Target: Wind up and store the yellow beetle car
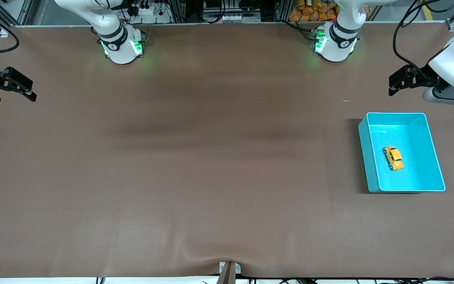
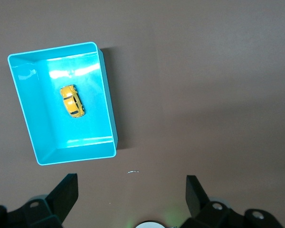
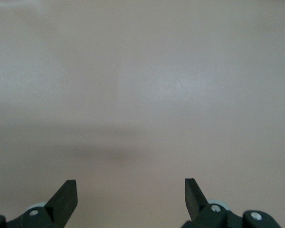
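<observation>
The yellow beetle car (image 1: 393, 157) lies on its wheels on the floor of the turquoise bin (image 1: 371, 165), toward the left arm's end of the table. In the left wrist view the car (image 2: 72, 100) shows inside the bin (image 2: 109, 109), well apart from the gripper. My left gripper (image 1: 391, 87) hangs open and empty over the table beside the bin; its wrist view shows the bin ahead of the fingers. My right gripper (image 1: 30, 91) waits open and empty over the right arm's end of the table, with only mat under it in its wrist view (image 3: 130, 186).
A brown mat (image 1: 195, 165) covers the whole table. A tiny pale scrap (image 1: 347, 100) lies on the mat between the bin and the left arm's base (image 1: 335, 43). The right arm's base (image 1: 120, 45) stands at the table's edge farthest from the front camera.
</observation>
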Available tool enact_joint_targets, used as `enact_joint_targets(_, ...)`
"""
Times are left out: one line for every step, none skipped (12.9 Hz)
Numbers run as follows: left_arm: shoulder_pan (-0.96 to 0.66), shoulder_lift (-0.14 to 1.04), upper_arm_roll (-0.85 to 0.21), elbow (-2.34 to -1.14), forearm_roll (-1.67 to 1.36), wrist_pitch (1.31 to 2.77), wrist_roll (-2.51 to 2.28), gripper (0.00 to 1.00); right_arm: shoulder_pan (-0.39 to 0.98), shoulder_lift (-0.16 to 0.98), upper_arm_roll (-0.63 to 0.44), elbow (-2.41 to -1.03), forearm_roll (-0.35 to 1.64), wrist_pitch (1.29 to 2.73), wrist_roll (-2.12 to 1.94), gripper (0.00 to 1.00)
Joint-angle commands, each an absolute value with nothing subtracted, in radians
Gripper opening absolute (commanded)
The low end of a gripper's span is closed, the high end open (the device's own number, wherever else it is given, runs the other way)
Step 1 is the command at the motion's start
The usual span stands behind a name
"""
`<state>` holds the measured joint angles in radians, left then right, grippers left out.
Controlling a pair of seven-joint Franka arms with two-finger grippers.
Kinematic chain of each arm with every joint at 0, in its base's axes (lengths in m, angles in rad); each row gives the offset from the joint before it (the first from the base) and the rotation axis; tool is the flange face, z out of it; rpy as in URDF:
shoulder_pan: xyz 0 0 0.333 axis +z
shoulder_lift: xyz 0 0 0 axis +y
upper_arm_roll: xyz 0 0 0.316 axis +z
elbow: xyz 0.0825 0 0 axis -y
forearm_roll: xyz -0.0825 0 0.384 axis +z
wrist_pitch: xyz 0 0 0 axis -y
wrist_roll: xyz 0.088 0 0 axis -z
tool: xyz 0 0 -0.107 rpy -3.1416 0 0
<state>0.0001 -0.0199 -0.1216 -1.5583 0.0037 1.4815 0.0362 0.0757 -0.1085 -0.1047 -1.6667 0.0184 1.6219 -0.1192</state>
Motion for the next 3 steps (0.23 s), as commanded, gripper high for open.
enact_joint_targets(0.003,-0.031,-0.121,-1.552,-0.008,1.463,0.032,1.00,0.080,-0.118,-0.106,-1.660,0.002,1.603,-0.103,1.00)
enact_joint_targets(0.003,-0.031,-0.121,-1.552,-0.008,1.462,0.032,1.00,0.080,-0.118,-0.106,-1.660,0.002,1.601,-0.101,1.00)
enact_joint_targets(0.003,-0.031,-0.121,-1.552,-0.008,1.463,0.032,1.00,0.080,-0.118,-0.106,-1.660,0.002,1.601,-0.101,1.00)
